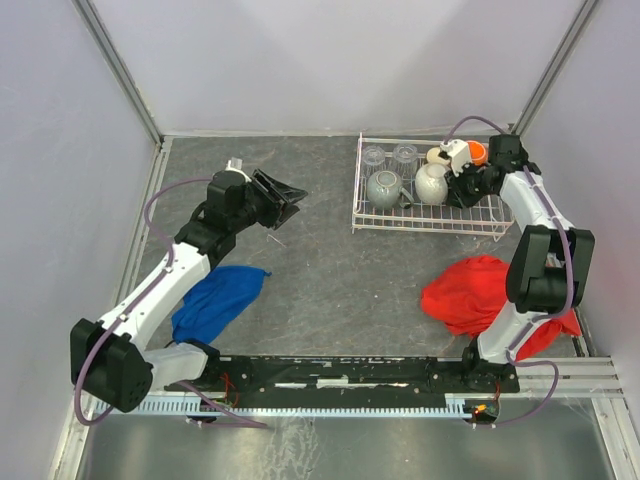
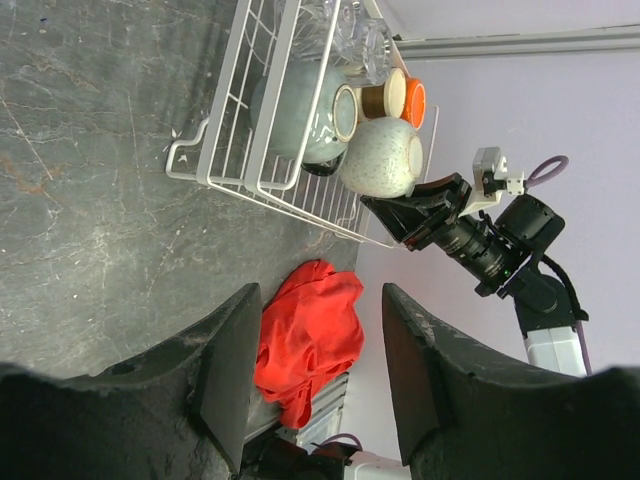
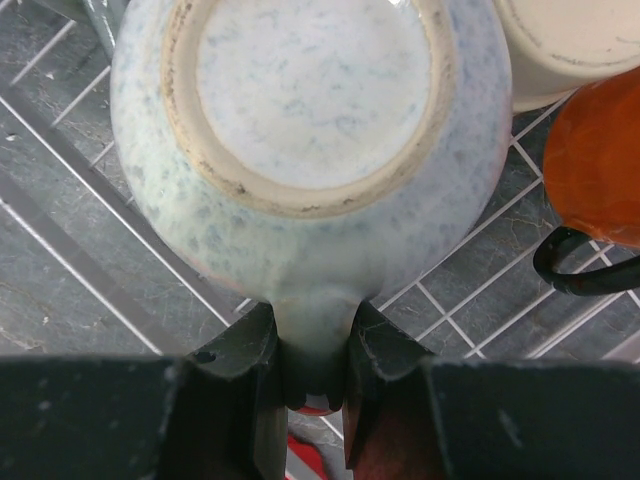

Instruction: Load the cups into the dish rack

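**DESK:** What was lost to the cameras?

**PHOTOGRAPHER:** Plenty. The rack (image 1: 420,228) ran off the top of the left wrist view, and from above the right arm covered its back right corner. The red cloth (image 1: 470,290) lay partly behind that arm, and the blue cloth (image 1: 215,300) had one edge behind the left arm. The two tumblers (image 1: 373,155) were little more than glassy smears. I could not tell whether the cream mug (image 3: 310,130) sat on the wires or hung just above them.

**DESK:** And the cups themselves?

**PHOTOGRAPHER:** All six were inside the rack. The grey mug (image 1: 384,188) was at the front left, with the cream mug just beside it on the right. The tumblers were behind those two, and the tan cup (image 1: 438,156) and orange mug (image 1: 476,152) were at the back right. The right gripper (image 3: 312,340) was pinching the cream mug's handle between its fingers, with the mug's base turned to the wrist camera. The left gripper (image 1: 290,203) hung over the table (image 1: 320,270), well left of the rack, its jaws spread and holding nothing.

**DESK:** Surfaces?

**PHOTOGRAPHER:** The tabletop was dark and veined like stone. The rack was a white wire grid with low sides, and both cloths were crumpled. The cream mug was round-bellied, with a speckled glaze and a rough, unglazed foot ring. The orange mug was glossy with a dark handle, and the tan cup had a plain ceramic look.
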